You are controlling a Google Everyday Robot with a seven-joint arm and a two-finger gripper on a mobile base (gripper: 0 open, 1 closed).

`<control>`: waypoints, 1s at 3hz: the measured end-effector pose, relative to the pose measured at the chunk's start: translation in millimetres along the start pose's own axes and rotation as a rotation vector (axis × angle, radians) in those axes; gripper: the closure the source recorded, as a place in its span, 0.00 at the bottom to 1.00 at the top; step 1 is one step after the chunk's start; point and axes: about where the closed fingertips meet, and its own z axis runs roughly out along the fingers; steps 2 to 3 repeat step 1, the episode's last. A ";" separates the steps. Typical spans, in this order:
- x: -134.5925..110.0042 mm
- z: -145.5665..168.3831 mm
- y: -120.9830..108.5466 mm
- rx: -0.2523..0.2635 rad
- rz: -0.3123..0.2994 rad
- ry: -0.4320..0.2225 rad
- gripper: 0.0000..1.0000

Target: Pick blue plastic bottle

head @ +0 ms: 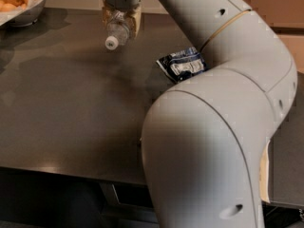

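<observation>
Far left I see a bowl (29,13) of fruit. Right of it, over the far side of the table (71,108), my gripper (121,23) pinches the blue plastic bottle (118,30), cap tilted nearward. A crumpled wrapper (183,64) lies further right; my arm (213,141) blocks the near right.

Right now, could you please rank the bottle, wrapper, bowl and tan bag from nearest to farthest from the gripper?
1. Bottle, held in the gripper, above the table's far side.
2. Wrapper, right, and bowl, far-left corner: too close to call.
3. Tan bag, near right.
</observation>
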 end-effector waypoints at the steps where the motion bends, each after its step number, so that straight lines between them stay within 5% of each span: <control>1: 2.6 1.7 -4.1 0.014 -0.001 0.010 1.00; 3: 2.6 1.7 -4.1 0.014 -0.001 0.010 1.00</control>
